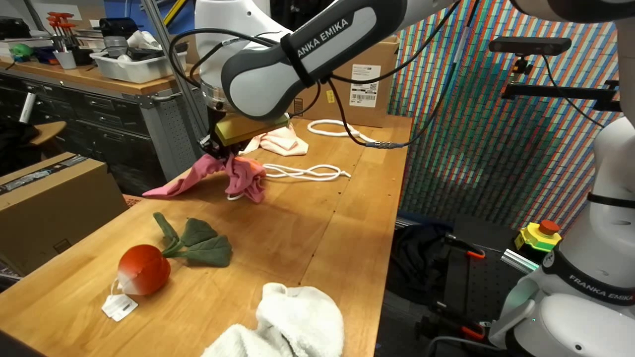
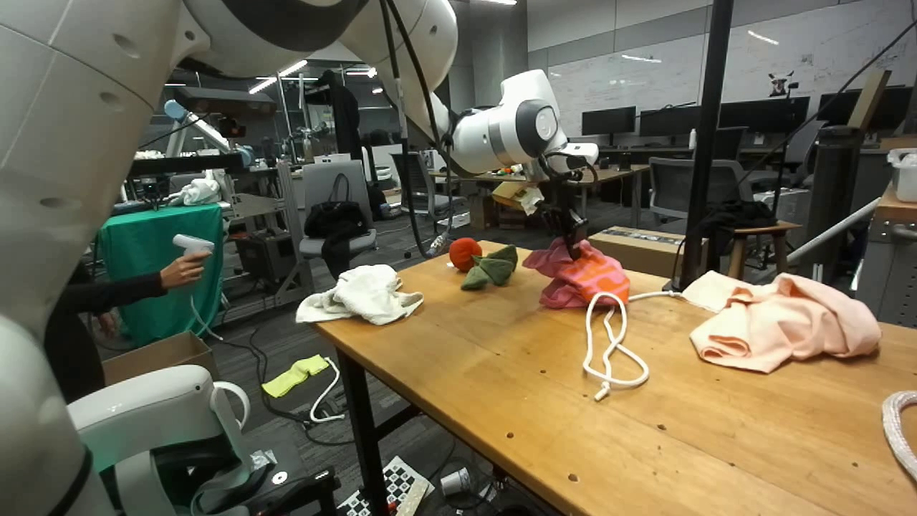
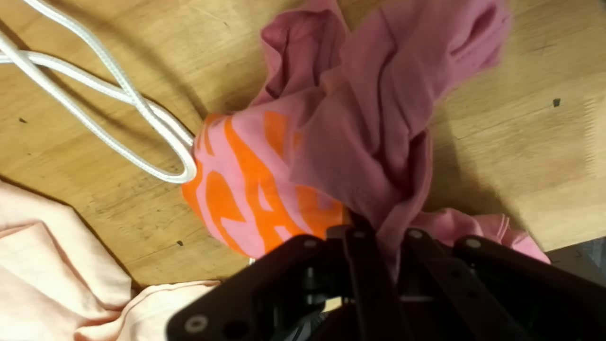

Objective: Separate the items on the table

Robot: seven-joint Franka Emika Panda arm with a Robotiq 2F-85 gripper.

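My gripper is shut on a fold of the dark pink cloth, which has orange lettering. Both exterior views show the cloth bunched below the fingers, its lower parts on or close to the wooden table. A looped white rope runs up to the lettered side of that cloth; how they meet underneath is hidden. Beyond it lies a crumpled peach cloth. The red ball toy with green leaves rests apart from the cloth, and a white towel lies at the table's end.
Another white rope loop lies past the peach cloth. A large cardboard box with a white label stands at the table's far end. A black post rises by the table edge. Another carton sits beside the table.
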